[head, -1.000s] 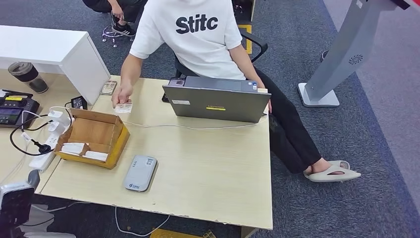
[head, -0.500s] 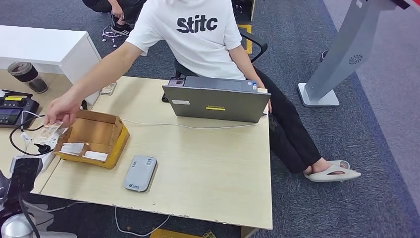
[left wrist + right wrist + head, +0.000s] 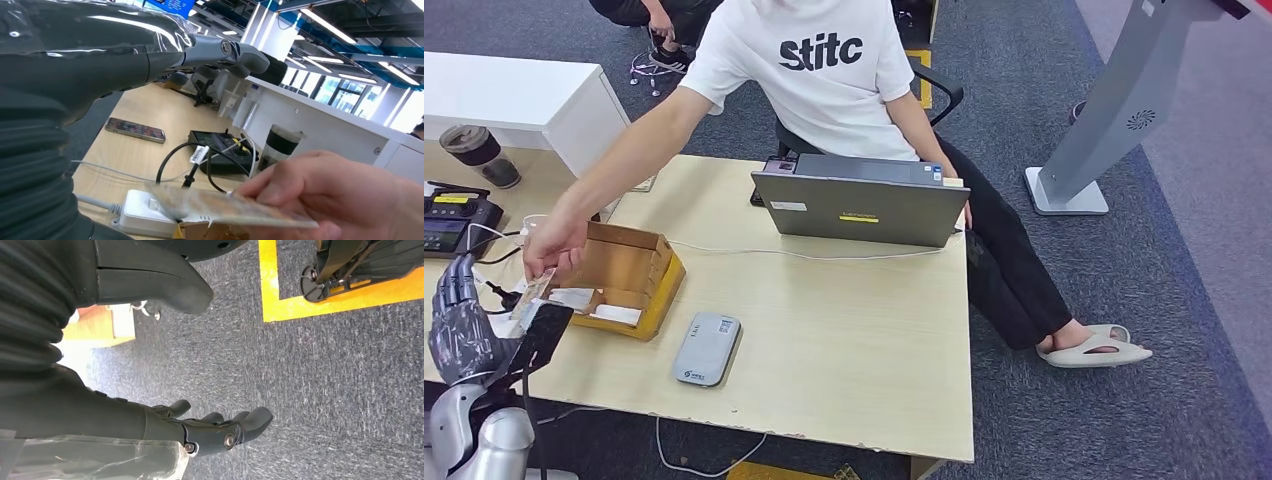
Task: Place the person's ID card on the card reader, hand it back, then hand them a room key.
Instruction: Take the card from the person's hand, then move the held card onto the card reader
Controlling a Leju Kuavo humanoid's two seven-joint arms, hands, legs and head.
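Observation:
A person's hand [image 3: 556, 243] holds out the ID card [image 3: 533, 289] just beyond the left end of the cardboard box [image 3: 656, 283]. My left hand [image 3: 462, 322] is raised beside it with fingers spread, a short gap from the card and holding nothing. In the left wrist view the card [image 3: 227, 206] is pinched in the person's fingers [image 3: 345, 192], and my fingers [image 3: 150, 47] reach above it without touching. The grey card reader [image 3: 707, 348] lies on the table near the front edge. White room key cards [image 3: 574, 298] lie in the box. My right hand [image 3: 220, 432] hangs over carpet, loosely open.
A grey laptop [image 3: 859, 208] stands at the table's far side in front of the seated person. A white power strip [image 3: 150, 212], black cables [image 3: 474, 275], a black desk terminal [image 3: 452, 222] and a cup [image 3: 479, 152] crowd the left table. A phone [image 3: 135, 130] lies there too.
The person lifted the card from the table's far edge and swung it left, then down towards me. My left hand came down into view beside it.

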